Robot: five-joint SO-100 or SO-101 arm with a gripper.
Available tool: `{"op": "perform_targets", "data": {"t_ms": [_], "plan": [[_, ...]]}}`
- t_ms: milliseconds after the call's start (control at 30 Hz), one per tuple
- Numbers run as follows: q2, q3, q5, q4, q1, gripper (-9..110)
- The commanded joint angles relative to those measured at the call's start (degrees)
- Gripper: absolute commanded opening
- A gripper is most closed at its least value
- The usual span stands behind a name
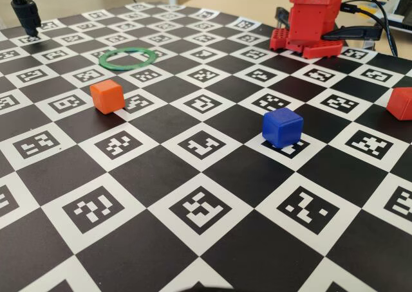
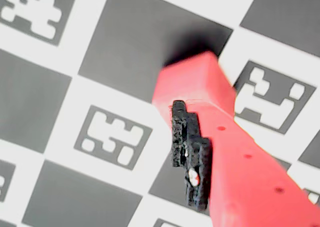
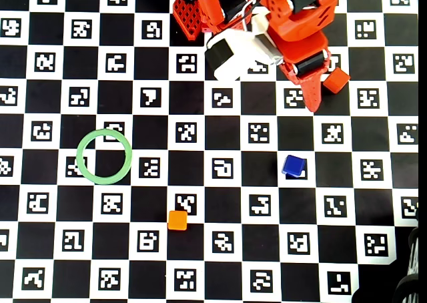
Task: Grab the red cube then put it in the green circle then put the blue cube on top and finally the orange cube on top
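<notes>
- Gripper (image 3: 319, 97): upper right of the overhead view, pointing down-frame, tip just beside the red cube (image 3: 336, 80); no cube between the fingers; the wrist view shows one red finger (image 2: 200, 87) over the checkered board (image 2: 125, 37), but whether the jaws are parted or closed cannot be told
- Red cube: upper right of the overhead view, on the board, not lifted; cut by the right edge of the fixed view (image 1: 402, 103)
- Green circle (image 3: 103, 156): centre left of the overhead view, empty
- Blue cube (image 3: 293, 165): right of centre, well apart from the ring
- Orange cube (image 3: 177, 219): lower centre, also apart
- Progress, as judged: nothing placed; all three stacking steps remain, beginning with grasping the red cube
- View differences: overhead shows arm beside red cube; the fixed view shows only the arm's base (image 1: 309, 22); the wrist view shows the red cube at the finger's tip
</notes>
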Motion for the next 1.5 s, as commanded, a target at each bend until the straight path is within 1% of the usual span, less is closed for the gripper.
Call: {"op": "perform_targets", "data": {"t_ms": [0, 200, 267, 333, 467, 533, 700, 867, 1133, 1333, 1467], "plan": [[-1.5, -6.9, 3.9, 5.5, -3.4, 40], [-4.5, -8.9, 10.3, 4.9, -9.2, 40], [-5.9, -7.6, 16.3, 4.0, -11.1, 41], [-6.8, -5.3, 19.0, 3.1, -12.5, 41], [-6.9, -0.2, 20.7, -0.1, -14.7, 44], [-7.0, 0.8, 21.1, -1.1, -15.4, 44], [-7.1, 3.6, 24.0, -4.3, -17.3, 48], [-7.5, 6.2, 26.5, -11.5, -19.2, 48], [-11.2, 7.8, 34.7, -17.0, -22.9, 48], [-14.5, 9.9, 35.6, -21.7, -25.1, 48], [-15.5, 15.6, 35.2, -28.5, -24.3, 48]]}}
